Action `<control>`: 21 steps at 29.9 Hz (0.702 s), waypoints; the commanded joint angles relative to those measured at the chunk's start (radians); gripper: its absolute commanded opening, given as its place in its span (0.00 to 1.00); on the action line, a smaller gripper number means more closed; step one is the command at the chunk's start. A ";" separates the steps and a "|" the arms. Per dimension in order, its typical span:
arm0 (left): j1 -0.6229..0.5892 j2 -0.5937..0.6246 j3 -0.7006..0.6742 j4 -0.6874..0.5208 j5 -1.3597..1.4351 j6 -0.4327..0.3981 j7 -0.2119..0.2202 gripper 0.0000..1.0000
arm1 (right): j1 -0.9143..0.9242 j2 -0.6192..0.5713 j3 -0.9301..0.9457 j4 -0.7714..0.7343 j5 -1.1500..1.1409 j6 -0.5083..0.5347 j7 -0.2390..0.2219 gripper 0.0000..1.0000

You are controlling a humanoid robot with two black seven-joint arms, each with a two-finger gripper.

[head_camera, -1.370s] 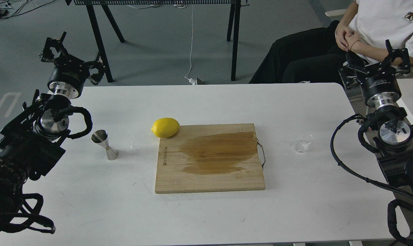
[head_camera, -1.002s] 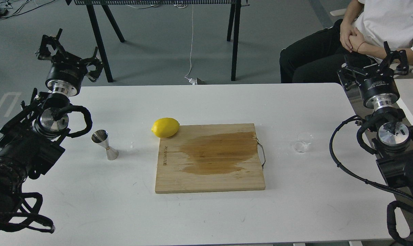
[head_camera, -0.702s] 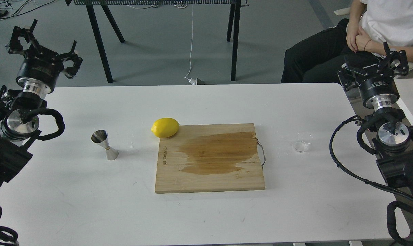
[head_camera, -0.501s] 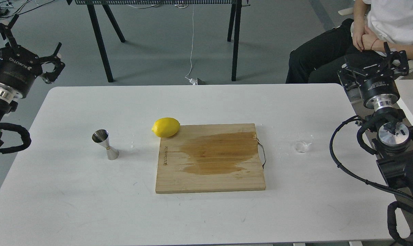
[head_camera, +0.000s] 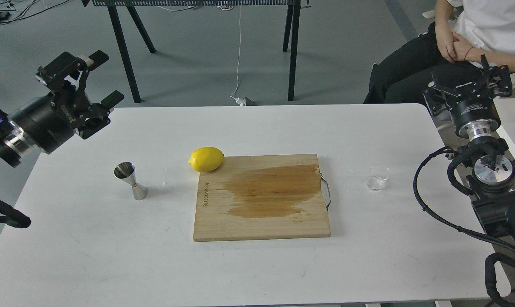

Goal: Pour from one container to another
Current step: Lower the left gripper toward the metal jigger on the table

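Observation:
The small clear glass cup (head_camera: 377,178) stands upright on the white table (head_camera: 257,264), right of the cutting board. At the table's left stands the shiny steel jigger (head_camera: 131,180), also upright. My left gripper (head_camera: 105,78) hovers over the table's back left corner, up and left of the jigger and well apart from it; its fingers are spread and hold nothing. Beyond the table's right edge my right gripper (head_camera: 468,82) is raised, up and right of the glass cup, open and empty.
A wooden cutting board (head_camera: 261,226) with a dark wet patch lies mid-table, with a lemon (head_camera: 206,159) at its back left corner. A seated person (head_camera: 475,30) is behind the right gripper. Black stand legs (head_camera: 292,51) rise behind the table.

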 commanded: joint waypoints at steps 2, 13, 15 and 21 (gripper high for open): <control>0.075 0.047 -0.005 -0.001 0.153 0.056 -0.044 1.00 | -0.009 -0.006 0.001 0.001 0.000 0.000 0.000 1.00; 0.189 0.081 0.005 0.078 0.499 0.144 -0.044 1.00 | -0.035 -0.009 0.003 0.001 0.000 0.000 0.001 1.00; 0.213 0.079 0.034 0.094 0.582 0.213 -0.044 1.00 | -0.035 -0.009 0.003 0.002 0.000 0.000 0.001 1.00; 0.216 0.027 0.210 0.187 0.861 0.500 -0.044 1.00 | -0.043 -0.016 0.003 0.001 0.000 0.000 0.001 1.00</control>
